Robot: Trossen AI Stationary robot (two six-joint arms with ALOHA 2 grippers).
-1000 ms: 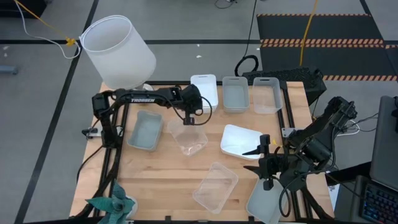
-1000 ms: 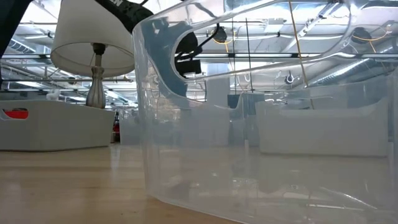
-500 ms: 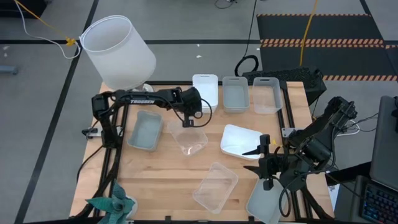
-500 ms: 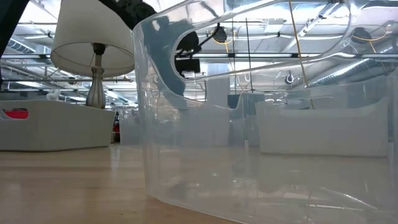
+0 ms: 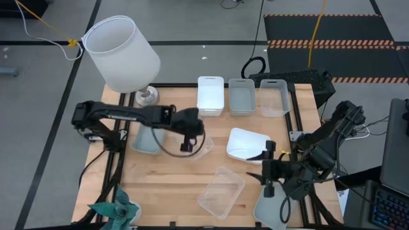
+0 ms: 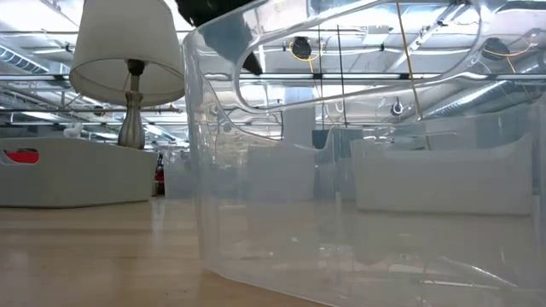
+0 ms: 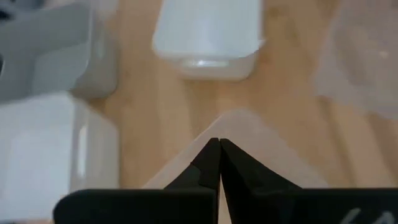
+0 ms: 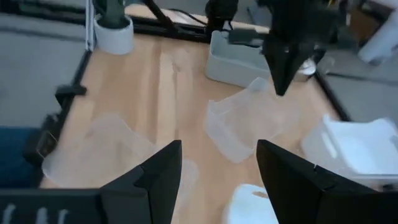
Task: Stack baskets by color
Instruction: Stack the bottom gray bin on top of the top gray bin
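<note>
1. The left gripper [image 5: 186,147] hangs over the middle of the table, its fingers pressed together with nothing between them. The tips point down at the near rim of a clear basket [image 5: 199,145] just beside a grey basket [image 5: 148,140].
2. In the left wrist view, the closed fingertips [image 7: 217,163] meet directly above a corner of that clear basket [image 7: 261,155].
3. The right gripper [image 5: 265,174] waits near the right front edge of the table, fingers half open and holding nothing.
4. A tilted white basket [image 5: 246,144] lies just beside the right gripper, toward the table centre.
5. A second clear basket [image 5: 222,191] lies near the front edge; it fills most of the low view [image 6: 367,170].
6. Three baskets stand in a row along the far edge: one white [image 5: 210,96], one grey [image 5: 242,96], one clear [image 5: 273,99].
7. Another pale basket [image 5: 271,212] sits near the front right corner, below the right arm.
8. A lamp with a white shade [image 5: 121,52] stands at the far left corner.
</note>
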